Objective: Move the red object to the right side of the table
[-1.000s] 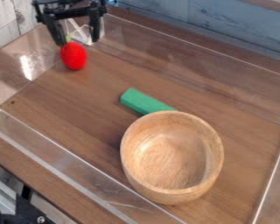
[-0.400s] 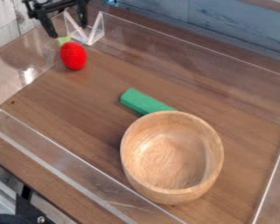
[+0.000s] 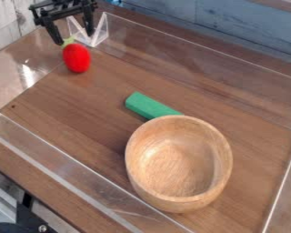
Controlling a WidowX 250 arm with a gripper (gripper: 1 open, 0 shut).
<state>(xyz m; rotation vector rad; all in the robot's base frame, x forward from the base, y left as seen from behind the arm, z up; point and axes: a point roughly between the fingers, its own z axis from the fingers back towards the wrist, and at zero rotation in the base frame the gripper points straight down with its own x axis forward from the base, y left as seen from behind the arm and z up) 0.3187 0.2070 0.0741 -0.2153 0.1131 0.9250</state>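
The red object point(image 3: 76, 58), a small strawberry-like toy with a green top, lies on the table point(image 3: 99, 127) at the far left. My gripper point(image 3: 68, 30) hangs just above and behind it, pointing down, with its dark fingers spread open and nothing between them. It is not touching the toy.
A green rectangular block point(image 3: 151, 107) lies near the middle. In front of it at the right stands a large wooden bowl point(image 3: 178, 162). Low clear acrylic walls point(image 3: 63, 177) edge the tabletop all round.
The gripper has shifted slightly right and come down a little toward the red toy, staying open. The toy, block and bowl have not moved.
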